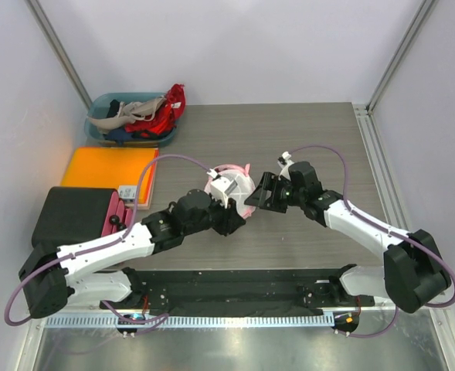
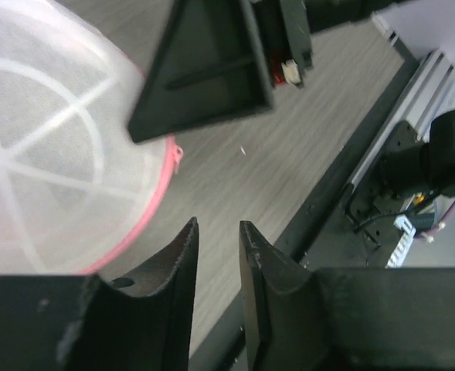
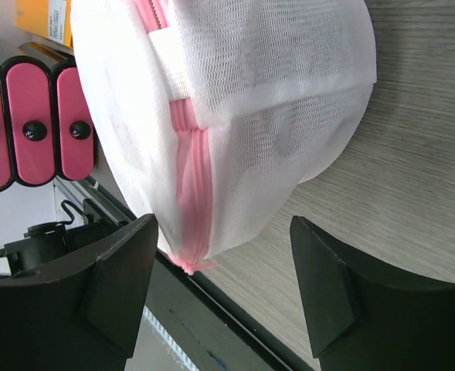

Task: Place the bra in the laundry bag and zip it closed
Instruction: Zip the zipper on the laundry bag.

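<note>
far left corner of the desk: a teal bin (image 1: 98, 103) holds spare clothes (image 1: 159, 114), out of both arms' working area; along the left edge lie an orange board (image 1: 107, 168) and, nearer, a black case (image 1: 71, 214); the left gripper (image 2: 218, 228) is at the desk's middle, just nearside of the laundry bag (image 1: 232, 178); its fingers (image 2: 182, 255) are almost together with a narrow gap and nothing between them, probably set for a thin item such as the zip pull; the bag stands rounded at the middle of the desk, pink zip (image 3: 188, 178) facing the near edge; the visible run of zip looks closed; a small pink tab (image 2: 178, 158) projects from the trim; whether the bra is inside cannot be told through the mesh; the right gripper (image 3: 221, 224) faces the bag from its right, fingers wide apart on either side of the zip seam, gripping nothing, probably placed to steady the pouch during zipping.
</note>
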Action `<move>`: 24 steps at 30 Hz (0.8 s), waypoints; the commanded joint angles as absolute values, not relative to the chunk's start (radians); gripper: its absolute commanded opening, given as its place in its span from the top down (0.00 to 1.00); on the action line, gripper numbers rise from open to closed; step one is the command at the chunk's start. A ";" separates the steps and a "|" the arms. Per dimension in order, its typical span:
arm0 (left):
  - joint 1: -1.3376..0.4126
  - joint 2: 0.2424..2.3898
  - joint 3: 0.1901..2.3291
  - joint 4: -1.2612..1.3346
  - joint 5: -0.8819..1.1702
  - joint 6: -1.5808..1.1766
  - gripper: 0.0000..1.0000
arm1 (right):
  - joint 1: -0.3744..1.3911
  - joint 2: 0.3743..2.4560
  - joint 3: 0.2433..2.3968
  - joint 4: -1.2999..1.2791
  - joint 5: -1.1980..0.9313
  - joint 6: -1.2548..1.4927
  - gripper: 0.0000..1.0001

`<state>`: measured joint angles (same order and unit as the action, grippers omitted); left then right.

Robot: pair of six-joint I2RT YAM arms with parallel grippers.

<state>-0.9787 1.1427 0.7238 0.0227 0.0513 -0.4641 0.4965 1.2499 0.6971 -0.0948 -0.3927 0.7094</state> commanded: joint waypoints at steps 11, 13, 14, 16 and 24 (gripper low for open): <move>-1.230 1.334 0.908 -0.116 -0.690 -0.520 0.82 | 0.509 1.315 0.778 0.006 -0.422 0.794 0.66; -1.230 1.347 0.929 -0.114 -0.695 -0.517 0.81 | 0.511 1.305 0.779 0.006 -0.426 0.821 0.70; -1.230 1.351 0.946 -0.112 -0.689 -0.509 0.78 | 0.509 1.302 0.776 0.006 -0.425 0.850 0.78; -1.229 1.362 0.962 -0.118 -0.702 -0.514 0.71 | 0.511 1.283 0.761 0.008 -0.422 0.891 0.83; -1.227 1.414 1.028 -0.146 -0.695 -0.497 0.64 | 0.512 1.241 0.709 0.064 -0.402 1.084 0.98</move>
